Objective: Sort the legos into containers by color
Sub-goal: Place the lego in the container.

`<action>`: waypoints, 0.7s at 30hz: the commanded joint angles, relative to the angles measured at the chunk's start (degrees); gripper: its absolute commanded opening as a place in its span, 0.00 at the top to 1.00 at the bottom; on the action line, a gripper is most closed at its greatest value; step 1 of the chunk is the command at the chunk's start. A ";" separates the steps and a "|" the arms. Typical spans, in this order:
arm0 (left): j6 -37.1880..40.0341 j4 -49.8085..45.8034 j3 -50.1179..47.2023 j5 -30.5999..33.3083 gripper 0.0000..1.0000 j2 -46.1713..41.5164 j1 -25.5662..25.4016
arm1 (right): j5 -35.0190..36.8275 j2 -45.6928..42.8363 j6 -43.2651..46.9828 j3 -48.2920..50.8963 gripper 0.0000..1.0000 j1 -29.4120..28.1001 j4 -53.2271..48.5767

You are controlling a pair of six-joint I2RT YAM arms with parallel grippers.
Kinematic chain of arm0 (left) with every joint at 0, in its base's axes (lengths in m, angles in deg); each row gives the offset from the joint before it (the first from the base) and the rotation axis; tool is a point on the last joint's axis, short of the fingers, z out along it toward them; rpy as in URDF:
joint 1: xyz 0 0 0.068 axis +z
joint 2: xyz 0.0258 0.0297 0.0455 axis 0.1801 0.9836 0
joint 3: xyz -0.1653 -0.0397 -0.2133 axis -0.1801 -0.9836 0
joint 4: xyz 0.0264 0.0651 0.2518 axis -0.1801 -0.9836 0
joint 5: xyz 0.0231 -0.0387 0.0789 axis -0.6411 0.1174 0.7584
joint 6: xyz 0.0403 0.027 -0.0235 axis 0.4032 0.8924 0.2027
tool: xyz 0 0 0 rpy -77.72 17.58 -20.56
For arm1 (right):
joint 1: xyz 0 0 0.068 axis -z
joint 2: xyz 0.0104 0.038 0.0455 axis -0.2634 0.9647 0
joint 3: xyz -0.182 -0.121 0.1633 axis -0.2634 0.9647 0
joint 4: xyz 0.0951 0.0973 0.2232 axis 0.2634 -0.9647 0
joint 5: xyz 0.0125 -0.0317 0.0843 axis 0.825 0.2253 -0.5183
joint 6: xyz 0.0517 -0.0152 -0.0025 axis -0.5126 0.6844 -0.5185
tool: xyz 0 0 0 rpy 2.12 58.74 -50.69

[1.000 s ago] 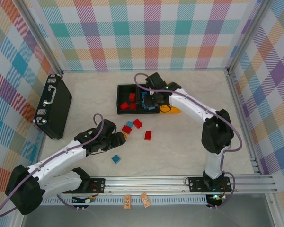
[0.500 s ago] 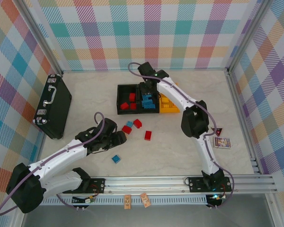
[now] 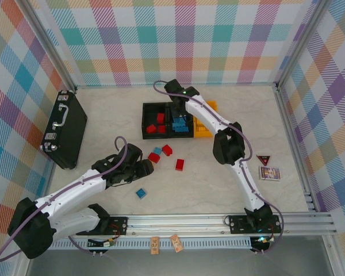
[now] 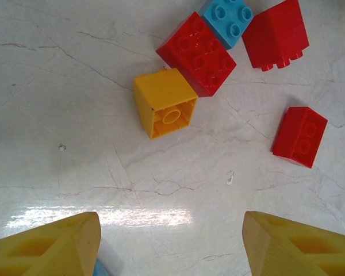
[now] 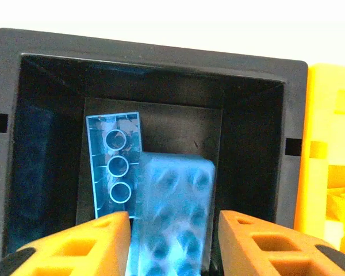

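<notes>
Blue bricks [image 5: 112,164] lie in the middle bin [image 5: 161,49] and red bricks [image 3: 159,121] in the left bin [image 3: 145,122], both at the desk's [image 3: 230,195] far edge. The right end effector [image 5: 172,230] hovers over the middle bin, jaws apart, with a blurred brick [image 5: 172,190] between them. The left end effector [image 4: 172,241] is apart and empty above the loose pieces mid-desk: three loose reds [image 4: 196,53], two loose blues [image 4: 228,17] and a yellow brick [image 4: 165,103]. Judgement: roughly half the sorting remains. Cards [image 3: 269,172] lie near the right edge; their print is unreadable.

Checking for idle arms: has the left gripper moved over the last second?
No. In the top view the left gripper keeps the same spot, just above a loose blue lego, jaws open.
</notes>
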State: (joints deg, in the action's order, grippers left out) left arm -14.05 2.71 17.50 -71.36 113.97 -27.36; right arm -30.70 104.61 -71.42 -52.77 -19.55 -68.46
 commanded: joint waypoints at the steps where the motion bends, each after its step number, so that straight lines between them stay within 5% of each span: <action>1: 0.77 -0.08 0.83 0.45 0.34 0.09 -0.31 | 1.09 -0.03 0.76 -2.55 0.52 0.46 -1.44; 8: 0.64 -1.64 1.37 1.29 0.34 -0.57 -0.31 | -0.71 -5.71 1.45 0.73 0.51 -0.62 -0.40; 21: 0.60 -11.68 2.57 -0.05 0.35 -2.26 -0.35 | -14.15 -35.41 -2.15 39.90 0.50 -2.62 16.67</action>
State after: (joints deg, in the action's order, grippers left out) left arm -14.07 -3.89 17.96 -70.84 112.65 -27.36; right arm -39.73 72.78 -71.57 -18.89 -21.89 -56.31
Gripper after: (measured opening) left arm 0.651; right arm 0.493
